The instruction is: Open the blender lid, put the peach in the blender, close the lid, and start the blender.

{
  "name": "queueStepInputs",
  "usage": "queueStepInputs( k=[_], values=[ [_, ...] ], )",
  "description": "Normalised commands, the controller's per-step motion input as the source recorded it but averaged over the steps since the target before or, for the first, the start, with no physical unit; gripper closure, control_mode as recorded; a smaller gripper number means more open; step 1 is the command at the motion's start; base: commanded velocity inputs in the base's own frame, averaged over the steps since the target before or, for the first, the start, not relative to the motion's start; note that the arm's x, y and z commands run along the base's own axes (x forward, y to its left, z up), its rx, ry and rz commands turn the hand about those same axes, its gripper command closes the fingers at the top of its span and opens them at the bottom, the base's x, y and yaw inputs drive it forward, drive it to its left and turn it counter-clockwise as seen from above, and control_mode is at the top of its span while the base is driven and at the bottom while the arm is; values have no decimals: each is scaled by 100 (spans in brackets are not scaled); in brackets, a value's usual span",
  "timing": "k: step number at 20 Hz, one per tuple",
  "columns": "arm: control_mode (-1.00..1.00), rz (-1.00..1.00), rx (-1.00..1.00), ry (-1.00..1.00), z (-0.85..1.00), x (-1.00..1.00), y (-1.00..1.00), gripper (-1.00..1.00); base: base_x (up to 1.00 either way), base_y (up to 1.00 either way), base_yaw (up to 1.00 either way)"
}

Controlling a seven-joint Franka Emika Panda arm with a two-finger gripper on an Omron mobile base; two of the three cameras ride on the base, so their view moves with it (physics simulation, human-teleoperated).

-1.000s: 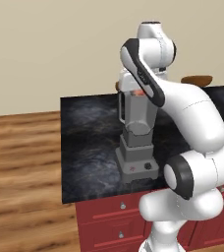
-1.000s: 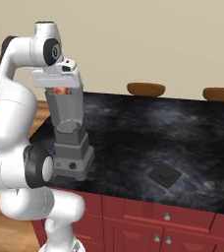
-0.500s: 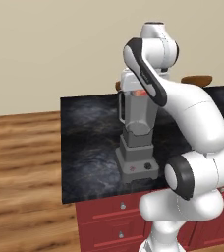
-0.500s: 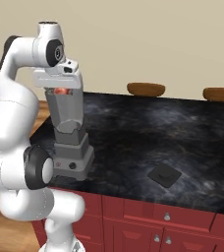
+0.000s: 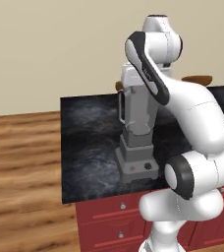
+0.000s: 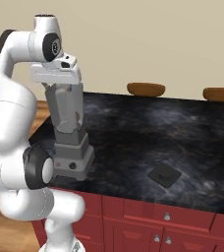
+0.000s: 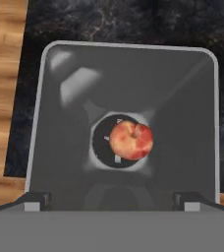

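Since half a second ago the gripper has released the peach into the blender and the arm has risen a little; nothing else on the counter has shifted. The dark marbled counter (image 6: 148, 133) tops red cabinets (image 6: 133, 226), with wood floor (image 5: 20, 162) at nine o'clock and a beige wall behind. One blender stands open; two brown stool tops (image 6: 146, 89) sit at twelve. One blender lid (image 6: 164, 174) lies flat at four o'clock. One peach (image 7: 131, 140) rests at the jar's bottom. The gripper (image 7: 114, 199) hangs above the rim, fingers apart, empty.
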Motion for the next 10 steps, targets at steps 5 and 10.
queueStepInputs(
  k=[5,10],
  values=[
    [-100,-4,0,-10,44,-42,-3,-100,0,0,0],
    [-100,-7,0,-16,-15,-84,-82,-100,0,0,0]
  ],
)
